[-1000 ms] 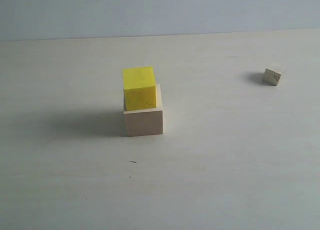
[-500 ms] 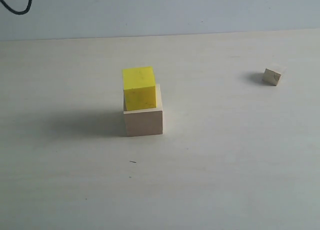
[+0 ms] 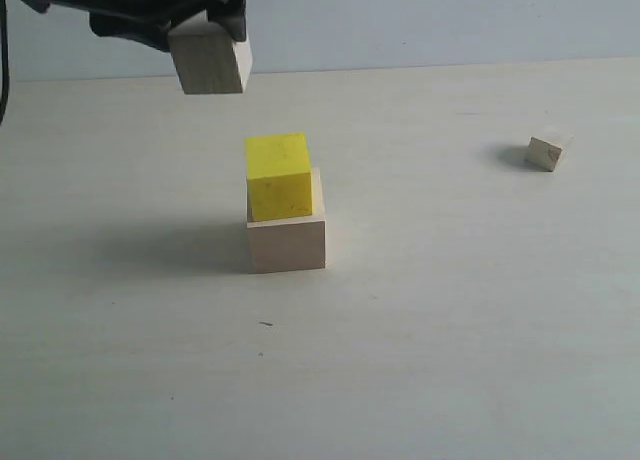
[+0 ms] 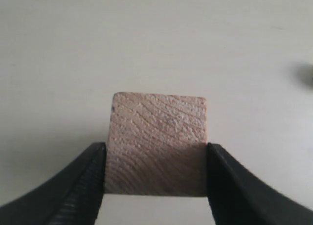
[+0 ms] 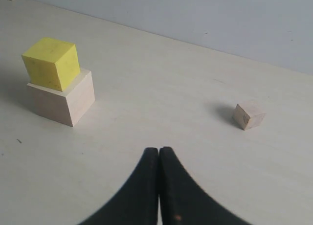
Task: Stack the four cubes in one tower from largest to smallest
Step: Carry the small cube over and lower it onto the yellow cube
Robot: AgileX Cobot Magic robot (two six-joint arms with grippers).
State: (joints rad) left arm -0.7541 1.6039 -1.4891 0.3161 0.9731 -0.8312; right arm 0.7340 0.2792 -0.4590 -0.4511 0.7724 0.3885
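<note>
yellow cube point(image 3: 277, 175) on large wood cube point(image 3: 288, 243), tiny cube point(image 3: 546, 152) apart

Exterior view, your table point(image 3: 450, 330): the largest cube point(image 3: 287, 244) sits near the middle. The second cube point(image 3: 278, 175) rests on top of it, set toward its left edge. The third cube point(image 3: 210, 65) hangs clear of the table, up and to the left of that stack and touching neither cube, between the fingers of the left gripper point(image 4: 155, 171). You will find the smallest cube point(image 3: 546, 152) on the table well to the right and farther back. The right gripper point(image 5: 159, 154) stands apart from the stack and from the smallest cube.
</note>
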